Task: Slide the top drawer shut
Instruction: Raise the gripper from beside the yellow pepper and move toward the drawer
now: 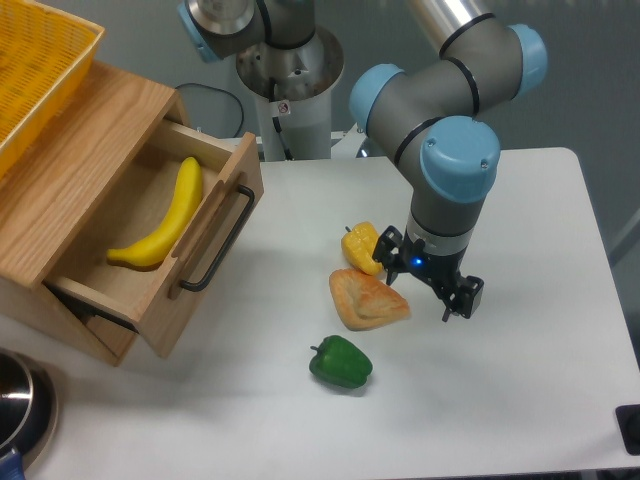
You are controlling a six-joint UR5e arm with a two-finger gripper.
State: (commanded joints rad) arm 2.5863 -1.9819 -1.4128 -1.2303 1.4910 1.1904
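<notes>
Nearest to us, at the bottom left corner, we see part of a dark metal pot at the edge of the picture. A little further on the white table lies a green pepper, and just behind it a piece of toasted bread, with a yellow pepper touching the bread's upper edge. Beside these, to the right, hangs the gripper of the arm, pointing down over the table; its two black fingers stand well apart, one near the yellow pepper and one further right, and we see nothing between them, so it is wide and holds nothing. On the left of the table stands a light wooden cabinet, and the top drawer is pulled far out of it toward the middle of the table. Its front panel carries a long black bar handle, and the gripper is well apart from this handle. Inside the drawer lies a yellow banana, along the drawer's length. On top of the cabinet, at the far left corner, we see a yellow mesh basket. At the back, behind the table, rises the grey base of the arm.
</notes>
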